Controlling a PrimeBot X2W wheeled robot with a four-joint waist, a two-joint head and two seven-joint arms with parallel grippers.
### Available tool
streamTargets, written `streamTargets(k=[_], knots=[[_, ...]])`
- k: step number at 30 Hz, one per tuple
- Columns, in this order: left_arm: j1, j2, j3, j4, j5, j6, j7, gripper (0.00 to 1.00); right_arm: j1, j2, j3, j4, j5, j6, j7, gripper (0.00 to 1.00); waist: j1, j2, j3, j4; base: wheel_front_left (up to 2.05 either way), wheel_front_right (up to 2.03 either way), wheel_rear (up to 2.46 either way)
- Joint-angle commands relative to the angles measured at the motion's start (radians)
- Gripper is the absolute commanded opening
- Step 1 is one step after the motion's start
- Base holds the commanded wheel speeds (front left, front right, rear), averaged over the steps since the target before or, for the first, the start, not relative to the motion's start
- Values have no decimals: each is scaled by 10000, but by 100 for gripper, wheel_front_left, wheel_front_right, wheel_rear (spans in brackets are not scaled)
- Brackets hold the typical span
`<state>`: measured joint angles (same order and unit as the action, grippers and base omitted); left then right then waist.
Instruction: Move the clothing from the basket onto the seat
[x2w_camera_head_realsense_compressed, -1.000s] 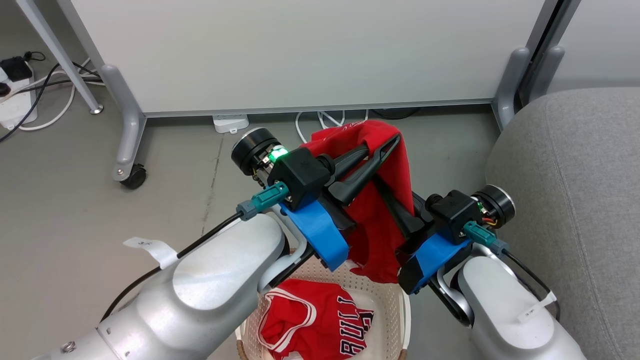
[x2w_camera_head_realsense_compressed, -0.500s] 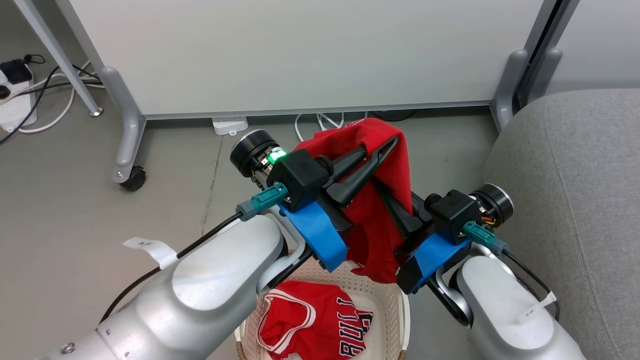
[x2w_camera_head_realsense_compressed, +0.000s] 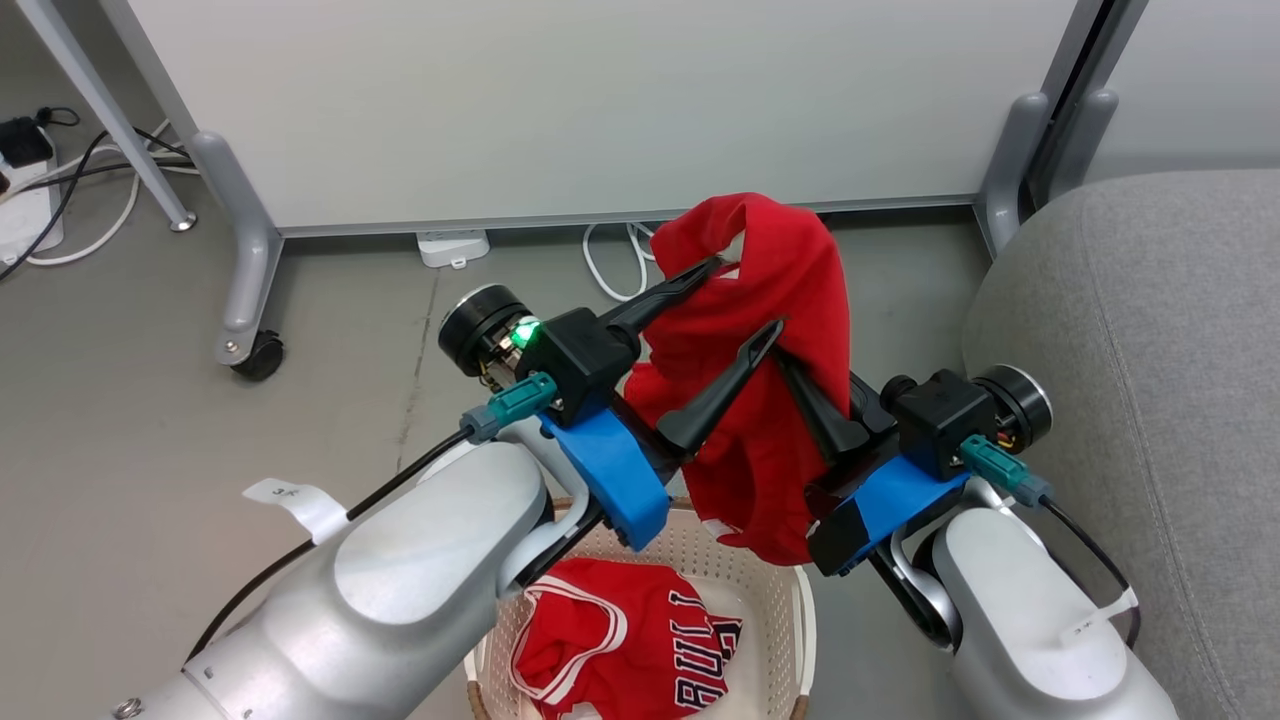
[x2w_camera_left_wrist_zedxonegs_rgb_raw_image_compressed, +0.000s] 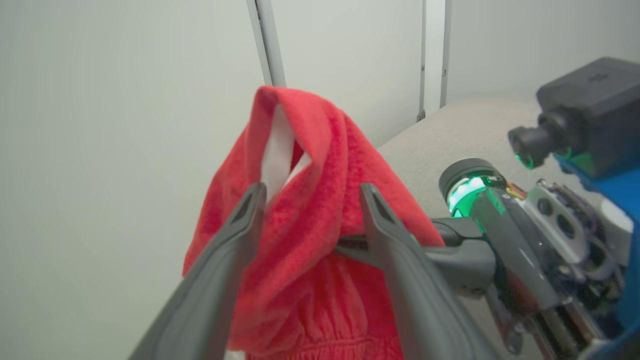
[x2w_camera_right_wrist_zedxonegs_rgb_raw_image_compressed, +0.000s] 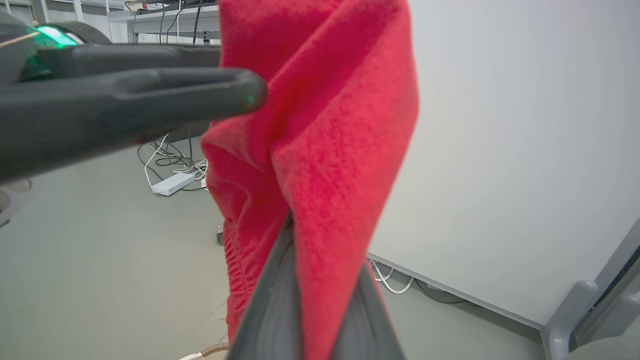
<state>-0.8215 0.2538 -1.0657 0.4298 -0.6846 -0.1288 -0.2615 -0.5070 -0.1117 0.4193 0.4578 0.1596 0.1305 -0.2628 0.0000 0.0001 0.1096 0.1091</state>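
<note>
Right jaws clenched on red garment, held above basket for sofa trip; left jaws spread open.

Lab or office test space, not a home. Bare grey floor, white partition panel on a wheeled leg, power strip and loose cables lying about. One grey sofa beside it.
</note>
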Motion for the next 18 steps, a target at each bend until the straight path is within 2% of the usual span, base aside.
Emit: streamTargets(k=[1, 9, 18], knots=[[111, 83, 48, 45, 93, 51, -30, 100, 128, 29, -76, -77, -53, 5, -31, 0, 0, -1, 44, -31, 0, 0, 0], [225, 190, 330, -113, 286, 216, -45, 100, 460, 29, -622, -428, -195, 5, -33, 0, 0, -1, 315, -391, 0, 0, 0], [615, 227, 686, -622, 793, 331, -39, 100, 936, 121, -1375, -828, -315, 5, -31, 0, 0, -1, 638, -1367, 0, 0, 0]])
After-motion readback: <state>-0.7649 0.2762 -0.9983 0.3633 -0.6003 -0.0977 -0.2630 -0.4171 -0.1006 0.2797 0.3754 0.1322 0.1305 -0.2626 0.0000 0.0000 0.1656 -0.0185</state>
